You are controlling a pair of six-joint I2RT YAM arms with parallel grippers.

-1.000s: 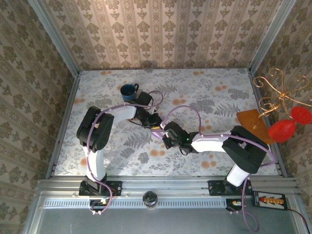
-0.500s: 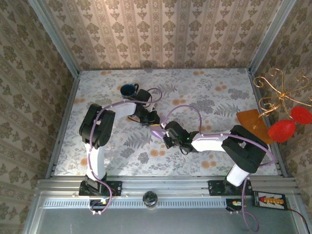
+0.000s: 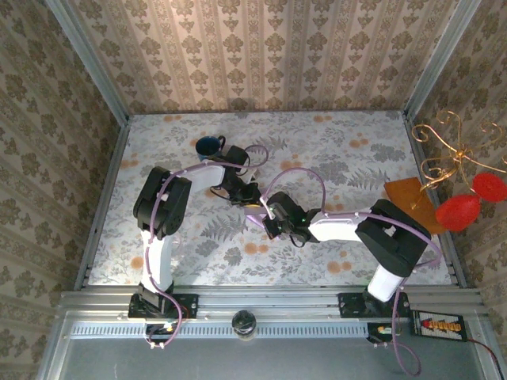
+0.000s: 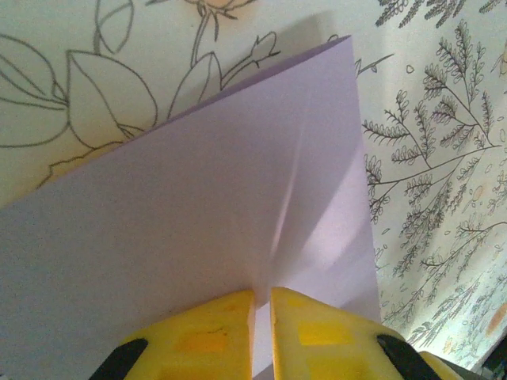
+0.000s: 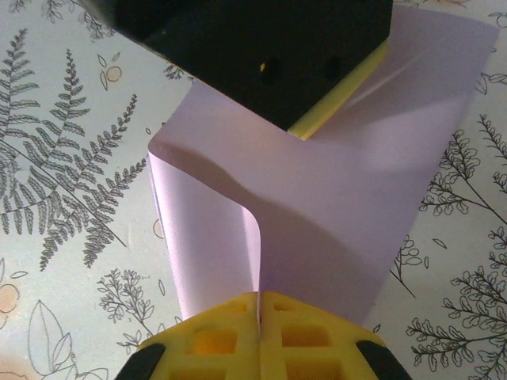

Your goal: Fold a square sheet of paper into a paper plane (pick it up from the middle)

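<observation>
Gripping the square sheet of paper from opposite sides, the left claw and right claw were each clamped narrowly on it, near the blue mug, on its near side. One soft fold curled over, but nose and wings were not yet made.

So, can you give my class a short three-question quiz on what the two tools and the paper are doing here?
1. True or false: the right tool is shut on the lilac sheet.
2. Where is the blue mug? A) on the sheet; B) on the table, apart from the sheet; C) in a tool.
3. Short answer: what does the left tool pinch between its yellow fingers?

Key: 1 true. 2 B. 3 the lilac sheet.
</observation>
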